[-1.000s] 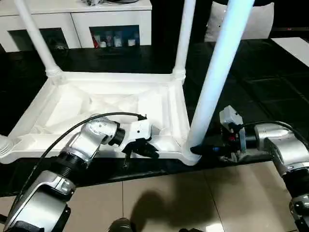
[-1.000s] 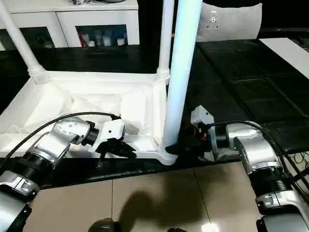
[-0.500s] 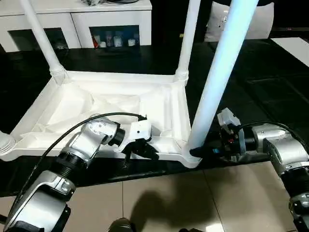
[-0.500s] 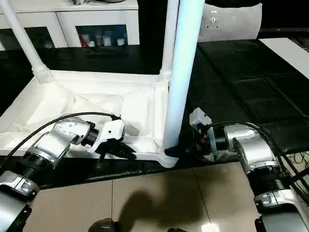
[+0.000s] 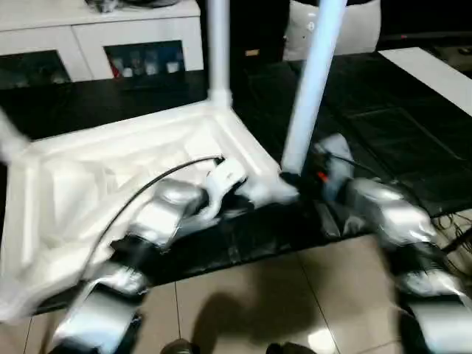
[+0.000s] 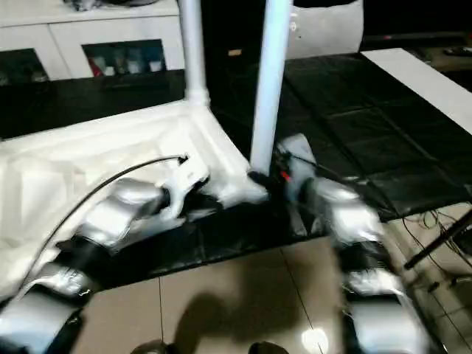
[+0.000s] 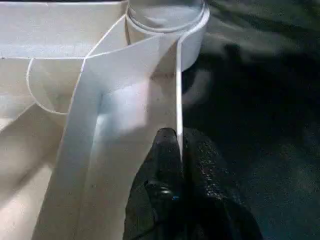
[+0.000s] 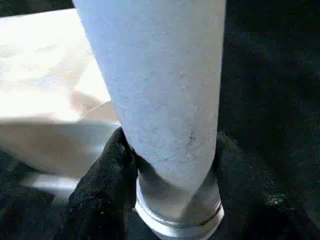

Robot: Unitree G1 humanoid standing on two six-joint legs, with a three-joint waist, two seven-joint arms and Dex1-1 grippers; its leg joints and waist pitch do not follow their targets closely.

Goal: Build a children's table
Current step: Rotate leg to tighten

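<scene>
A: Right gripper (image 8: 167, 165) clasps the long white tubular leg (image 8: 160, 90), upright in the near corner socket of the upside-down white plastic tabletop (image 5: 110, 158) on the black table.

B: Left gripper (image 7: 175, 150) pinches the tabletop's thin rim just beside it.

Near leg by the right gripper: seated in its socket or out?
Seated. The leg stands upright, its base in the corner socket, with the right gripper fingers either side.

**Upturned table on the black bench**

The children's table (image 6: 110, 158) lies top-down on the black bench (image 6: 354, 125), white legs (image 6: 269, 81) rising from its corners. The left tool (image 6: 193, 198) sits at its near rim; the right tool (image 6: 267, 181) meets a near leg's base. White cabinets (image 6: 88, 37) stand behind.
</scene>
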